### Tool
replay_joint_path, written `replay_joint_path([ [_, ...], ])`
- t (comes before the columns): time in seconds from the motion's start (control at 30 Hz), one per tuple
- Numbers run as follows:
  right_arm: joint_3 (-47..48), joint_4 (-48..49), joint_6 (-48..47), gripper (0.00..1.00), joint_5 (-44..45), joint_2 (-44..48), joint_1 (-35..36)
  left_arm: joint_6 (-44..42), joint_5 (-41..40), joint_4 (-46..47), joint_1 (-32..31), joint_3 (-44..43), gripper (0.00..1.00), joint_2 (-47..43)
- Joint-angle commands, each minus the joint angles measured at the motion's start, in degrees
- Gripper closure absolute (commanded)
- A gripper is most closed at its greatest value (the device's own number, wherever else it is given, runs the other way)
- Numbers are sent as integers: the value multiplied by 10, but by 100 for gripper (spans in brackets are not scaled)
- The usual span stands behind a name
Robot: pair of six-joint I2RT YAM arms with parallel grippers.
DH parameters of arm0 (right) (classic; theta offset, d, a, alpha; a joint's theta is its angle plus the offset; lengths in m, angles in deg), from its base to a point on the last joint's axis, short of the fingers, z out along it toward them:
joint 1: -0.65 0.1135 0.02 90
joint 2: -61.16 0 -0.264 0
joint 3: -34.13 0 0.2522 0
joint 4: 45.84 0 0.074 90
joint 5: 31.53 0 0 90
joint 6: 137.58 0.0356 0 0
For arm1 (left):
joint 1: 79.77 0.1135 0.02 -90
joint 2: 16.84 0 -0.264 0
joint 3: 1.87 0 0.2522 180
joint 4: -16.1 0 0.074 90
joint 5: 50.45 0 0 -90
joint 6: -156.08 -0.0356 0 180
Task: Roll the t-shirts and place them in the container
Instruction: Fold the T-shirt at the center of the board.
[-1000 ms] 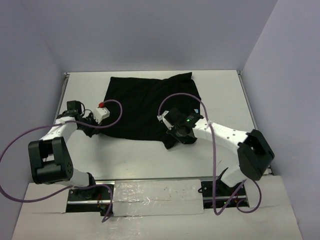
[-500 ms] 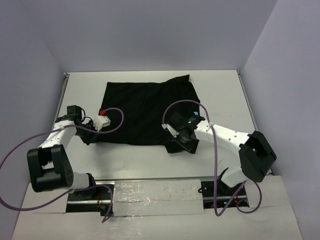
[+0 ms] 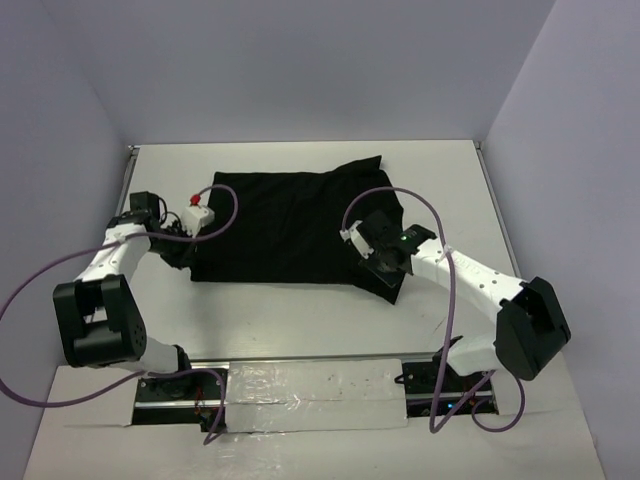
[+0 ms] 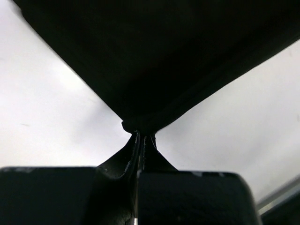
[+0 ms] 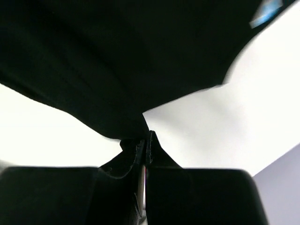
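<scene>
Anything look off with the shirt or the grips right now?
Nothing damaged or spilled. The t-shirt lies mostly flat on the table, but skewed: its far right corner is bunched and its near right corner sticks out past the near edge. Left gripper and right gripper are each shut on a near corner.

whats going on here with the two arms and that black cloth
Two robot arms are handling a black t-shirt that lies spread on the white table. The left gripper is shut on the shirt's near left corner, and the right gripper is shut on its near right corner. The cloth looks fairly flat between them, and no roll has been started yet.
</scene>
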Motion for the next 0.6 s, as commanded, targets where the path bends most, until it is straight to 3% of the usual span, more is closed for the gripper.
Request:
replay_joint_path([
  [0.0, 35, 130, -59, 100, 56, -16, -31, 67, 19, 64, 2, -48, 100, 20],
  [0.2, 64, 226, -158, 100, 79, -74, -45, 90, -9, 120, -4, -78, 100, 68],
  [0.57, 98, 310, -321, 100, 126, -159, -78, 111, -38, 165, -29, -140, 100, 137],
])
